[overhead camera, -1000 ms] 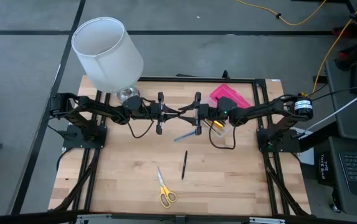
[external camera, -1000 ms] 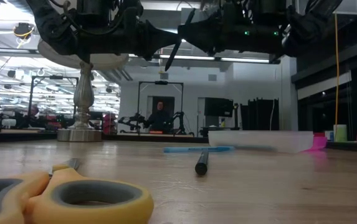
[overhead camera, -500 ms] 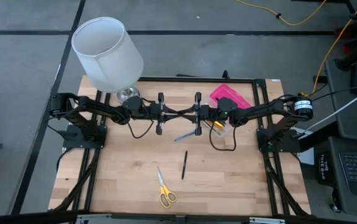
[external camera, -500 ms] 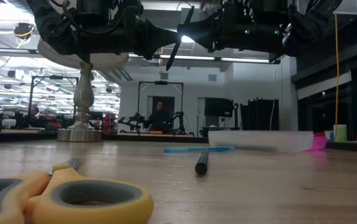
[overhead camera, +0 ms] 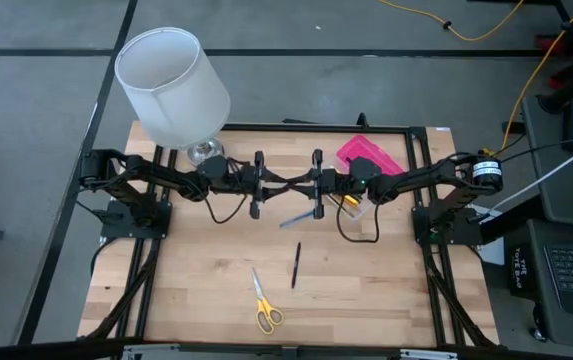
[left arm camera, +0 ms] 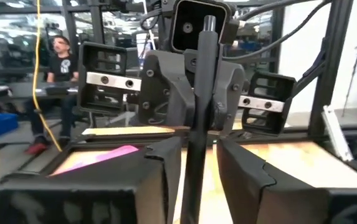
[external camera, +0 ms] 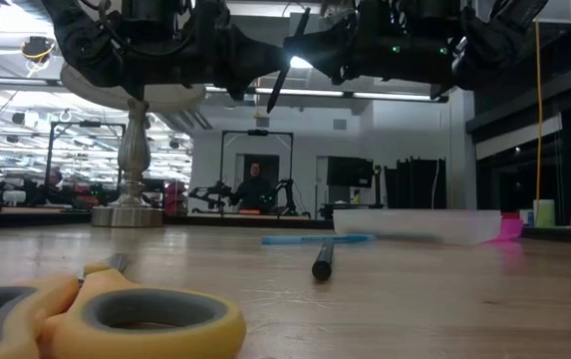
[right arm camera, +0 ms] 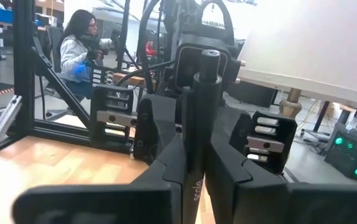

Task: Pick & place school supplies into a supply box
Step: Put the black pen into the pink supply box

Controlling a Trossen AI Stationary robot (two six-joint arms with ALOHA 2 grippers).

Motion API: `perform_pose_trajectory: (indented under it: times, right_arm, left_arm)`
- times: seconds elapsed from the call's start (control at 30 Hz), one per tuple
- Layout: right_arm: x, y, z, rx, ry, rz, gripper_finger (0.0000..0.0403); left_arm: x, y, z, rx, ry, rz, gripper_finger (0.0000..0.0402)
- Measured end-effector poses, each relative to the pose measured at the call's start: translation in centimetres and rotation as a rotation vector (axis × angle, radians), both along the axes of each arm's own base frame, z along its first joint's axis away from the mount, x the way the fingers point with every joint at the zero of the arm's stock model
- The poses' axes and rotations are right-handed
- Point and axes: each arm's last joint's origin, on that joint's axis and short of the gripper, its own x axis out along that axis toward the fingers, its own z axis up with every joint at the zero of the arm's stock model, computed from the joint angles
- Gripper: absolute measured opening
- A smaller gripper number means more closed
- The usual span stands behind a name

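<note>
Near edge of pale wood-plank table: yellow-handled scissors at 6 o'clock, blades toward centre. Just beyond, black pen, then blue pen near centre. Above centre, held aloft w/ grippers tip to tip: right gripper pinched on dark pen; left gripper w/ fingers spread either side of same pen, slim gaps visible. At 2 o'clock, supply box, clear base, pink lid tipped back. At 10 o'clock, lamp w/ white shade on metal base. Beyond table: grey floor, yellow cable, workshop w/ seated persons. Partial lettering on held pen, unreadable.
</note>
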Motion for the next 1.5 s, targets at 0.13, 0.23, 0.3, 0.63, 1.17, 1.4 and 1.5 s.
perform_pose_trajectory:
  times: [0.13,0.23,0.3,0.63,1.17,1.4,1.5]
  right_arm:
    - [0.0,0.0,0.0,0.023,0.008,0.003,0.0038]
    - [-0.1,0.0,0.0,0.025,0.023,0.002,0.0038]
    - [-0.2,0.0,0.1,0.026,0.029,0.002,0.0038]
    - [-2.0,-0.1,1.7,0.055,0.156,-0.134,0.0038]
    - [-7.1,-0.6,4.0,0.246,0.342,-0.552,0.0038]
    - [-8.2,-1.1,5.2,0.338,0.453,-0.608,0.0038]
    - [-8.2,-1.5,6.5,0.394,0.532,-0.645,0.0038]
  left_arm:
    - [-0.2,-0.1,0.4,-0.042,0.001,-0.023,0.0113]
    - [-0.7,-0.3,0.7,-0.039,0.044,-0.046,0.0121]
    - [-1.2,-0.4,1.1,-0.027,0.077,-0.060,0.0122]
    - [-2.9,-0.7,2.8,0.020,0.108,-0.058,0.0118]
    - [-2.9,-0.7,2.8,0.017,0.111,-0.057,0.0118]
    - [-2.9,-0.7,2.7,0.015,0.118,-0.056,0.0118]
    - [-2.9,-0.7,2.6,0.013,0.130,-0.055,0.0116]
